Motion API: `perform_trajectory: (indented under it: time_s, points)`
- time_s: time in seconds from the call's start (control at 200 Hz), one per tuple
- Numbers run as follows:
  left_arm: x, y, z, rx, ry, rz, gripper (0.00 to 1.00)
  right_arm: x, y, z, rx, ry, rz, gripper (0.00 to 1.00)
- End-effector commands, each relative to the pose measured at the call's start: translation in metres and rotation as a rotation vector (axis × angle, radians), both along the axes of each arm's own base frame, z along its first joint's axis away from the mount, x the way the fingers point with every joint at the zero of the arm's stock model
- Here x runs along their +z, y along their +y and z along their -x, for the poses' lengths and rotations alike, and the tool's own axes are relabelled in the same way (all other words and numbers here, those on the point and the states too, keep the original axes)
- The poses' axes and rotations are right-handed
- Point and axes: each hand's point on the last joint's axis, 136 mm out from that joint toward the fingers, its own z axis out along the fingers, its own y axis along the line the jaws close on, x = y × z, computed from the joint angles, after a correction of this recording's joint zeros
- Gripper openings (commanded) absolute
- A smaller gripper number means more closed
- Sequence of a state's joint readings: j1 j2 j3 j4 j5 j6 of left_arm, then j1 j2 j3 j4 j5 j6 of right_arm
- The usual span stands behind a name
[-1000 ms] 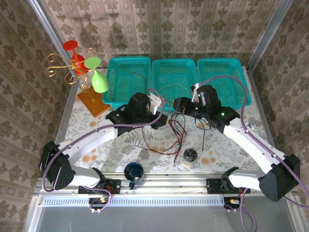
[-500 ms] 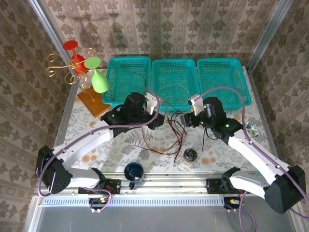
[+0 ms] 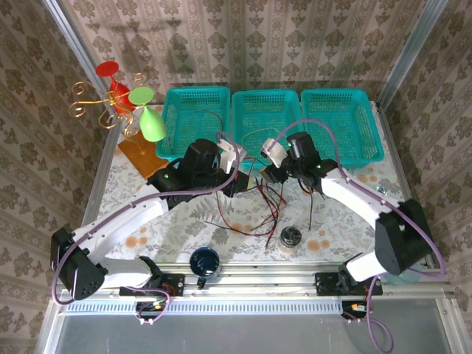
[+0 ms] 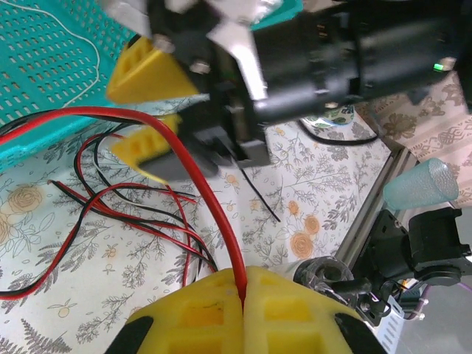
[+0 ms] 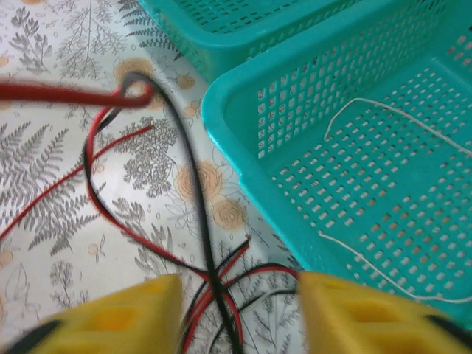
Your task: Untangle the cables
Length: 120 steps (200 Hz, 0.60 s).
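Observation:
The cables are thin red and black wires tangled on the flowered tabletop [image 3: 262, 210]. My left gripper [image 4: 242, 295] is shut on one red cable [image 4: 200, 184], which rises in a slack curve from its yellow fingers. Facing it in the top view, my right gripper [image 3: 267, 174] hangs over the tangle, close to the left gripper [image 3: 242, 177]. In the right wrist view the right gripper [image 5: 236, 317] is open, its yellow fingers on either side of a black cable [image 5: 193, 184] and crossing red strands. A white cable [image 5: 369, 110] lies in the middle basket [image 3: 267, 118].
Three teal baskets stand in a row at the back; the left one [image 3: 193, 103] holds a thin dark wire. A cup stand [image 3: 122, 103] is at the back left. A dark blue cup [image 3: 205, 262] and a small jar [image 3: 290, 237] sit near the front edge.
My right arm has swung left and turned over the tangle, close to the left gripper, and its jaws have narrowed. The left gripper has kept its hold on the red cable.

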<state>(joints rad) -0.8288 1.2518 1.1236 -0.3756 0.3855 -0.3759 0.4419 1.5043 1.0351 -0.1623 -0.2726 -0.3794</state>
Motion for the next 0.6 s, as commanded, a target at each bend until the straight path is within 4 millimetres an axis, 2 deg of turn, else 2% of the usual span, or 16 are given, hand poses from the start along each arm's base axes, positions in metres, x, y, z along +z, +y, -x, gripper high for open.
perform_trajectory:
  time_s: [0.0,0.15,0.245,0.33,0.415,0.44,0.595]
  points:
    - [0.024,0.005,0.002,-0.004,-0.044,0.027,0.0,0.01,0.011,-0.007,0.07,0.003,0.004,0.0]
    - [0.028,0.012,0.002,0.021,-0.06,0.026,0.0,0.016,0.009,-0.008,0.035,0.028,-0.002,0.0]
    - [0.029,0.015,0.0,0.035,-0.071,0.02,0.0,0.03,0.004,-0.007,-0.014,-0.001,-0.034,0.0]
    - [0.031,0.022,-0.006,0.065,-0.101,0.005,0.0,0.049,-0.001,-0.003,-0.062,-0.032,-0.062,0.0]
    - [0.033,0.035,-0.017,0.132,-0.158,-0.032,0.0,0.066,-0.016,-0.008,-0.185,-0.079,-0.049,0.0]
    - [0.035,0.04,-0.021,0.154,-0.178,-0.042,0.0,0.082,-0.021,-0.004,-0.205,-0.114,-0.062,0.0]
    - [0.052,0.074,-0.038,0.275,-0.314,-0.114,0.0,0.132,-0.062,-0.001,-0.41,-0.267,-0.07,0.0]
